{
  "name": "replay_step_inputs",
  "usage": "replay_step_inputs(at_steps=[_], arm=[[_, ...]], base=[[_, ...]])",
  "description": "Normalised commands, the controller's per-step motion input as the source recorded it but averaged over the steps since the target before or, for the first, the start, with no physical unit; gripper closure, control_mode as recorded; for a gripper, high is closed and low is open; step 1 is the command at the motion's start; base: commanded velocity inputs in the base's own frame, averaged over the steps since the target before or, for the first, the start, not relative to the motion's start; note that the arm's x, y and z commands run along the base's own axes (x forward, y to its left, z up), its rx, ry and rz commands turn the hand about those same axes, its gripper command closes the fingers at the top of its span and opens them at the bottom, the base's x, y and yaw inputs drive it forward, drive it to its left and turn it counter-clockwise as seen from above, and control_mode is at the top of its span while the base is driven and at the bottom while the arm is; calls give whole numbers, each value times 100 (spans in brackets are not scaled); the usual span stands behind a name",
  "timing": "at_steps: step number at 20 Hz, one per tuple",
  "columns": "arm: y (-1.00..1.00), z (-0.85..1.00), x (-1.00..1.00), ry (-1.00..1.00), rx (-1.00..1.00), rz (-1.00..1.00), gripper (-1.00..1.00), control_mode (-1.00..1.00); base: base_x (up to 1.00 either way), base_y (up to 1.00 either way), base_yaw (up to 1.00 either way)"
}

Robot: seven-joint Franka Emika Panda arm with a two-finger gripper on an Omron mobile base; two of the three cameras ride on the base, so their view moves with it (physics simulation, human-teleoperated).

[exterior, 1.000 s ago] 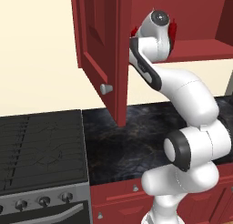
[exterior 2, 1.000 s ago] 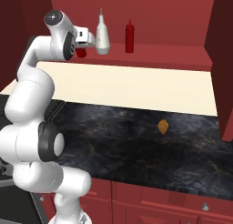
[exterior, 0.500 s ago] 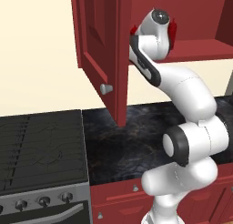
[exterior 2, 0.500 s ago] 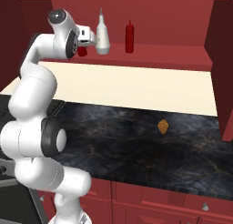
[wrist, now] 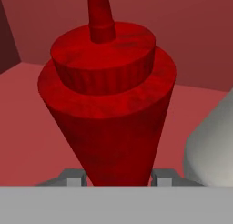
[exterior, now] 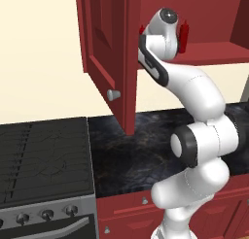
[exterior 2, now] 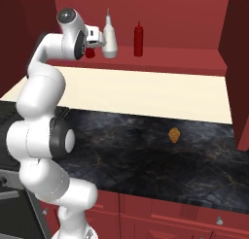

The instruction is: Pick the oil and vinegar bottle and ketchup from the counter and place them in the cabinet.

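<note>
The dark red cabinet (exterior 2: 185, 60) stands open, its door (exterior: 104, 48) swung out to the left. On its shelf stands the pale oil and vinegar bottle (exterior 2: 110, 39), also a grey-white bulge (wrist: 211, 143) in the hand view. Just left of it my gripper (exterior 2: 91, 49) reaches into the cabinet, shut on the small red ketchup (exterior 2: 89, 53). In the hand view the ketchup (wrist: 111, 109) looms large between my gripper (wrist: 118, 178) and its fingertips (wrist: 74, 177), low over the shelf. Whether it touches the shelf I cannot tell.
A slimmer red bottle with a long nozzle (exterior 2: 139, 39) stands on the shelf right of the pale bottle. A small orange-brown lump (exterior 2: 174, 134) lies on the black counter (exterior 2: 136, 160). The ridged stove top (exterior: 44, 155) sits left; the cabinet's side wall (exterior 2: 238, 73) hangs right.
The hand with the ketchup has edged slightly further along the shelf toward the pale bottle and a touch upward. Nothing else has moved.
</note>
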Motion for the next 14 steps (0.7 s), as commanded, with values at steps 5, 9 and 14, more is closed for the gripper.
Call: replay_step_inputs(at_steps=[5,9,14], arm=[[0,-26,33,0,0,1,100,-100],[0,-28,35,0,0,1,100,-100],[0,-35,31,0,0,1,-100,-100]], base=[[0,0,0],[0,0,0],[0,0,0]])
